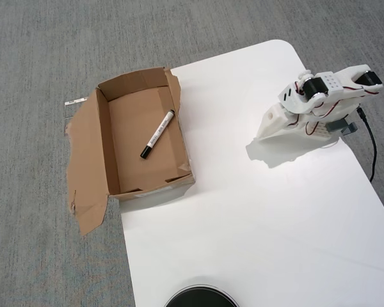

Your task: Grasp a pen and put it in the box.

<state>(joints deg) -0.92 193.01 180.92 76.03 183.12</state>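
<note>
1. From the overhead view I am looking down on a wide grey carpeted floor [45,51], which is filling the whole left side and the top of the picture.
2. A large white table with rounded corners [243,224] is taking up the right and lower part of the view.
3. A shallow rectangular brown cardboard box with torn, ragged flaps [103,137] is sitting at the table's left edge, partly hanging over the carpet. Its open top is facing me, and one long torn flap is lying flat out to the left.
4. The folded white robot arm with black motors and red wiring [320,99] is resting near the table's right edge, well apart from the box. A black cable [371,147] is trailing down from it along the table's side.
5. The arm's white two-finger gripper [269,128] is pointing down and to the left, close to the tabletop. I cannot tell from here whether its fingers are apart or together, and I am seeing nothing between them.
6. A dark round object [200,299] is showing only partly at the bottom edge.
7. The slim white marker pen with a black cap [157,134] is lying diagonally on the floor of the box, cap end toward the lower left, and it is the only thing inside.
</note>
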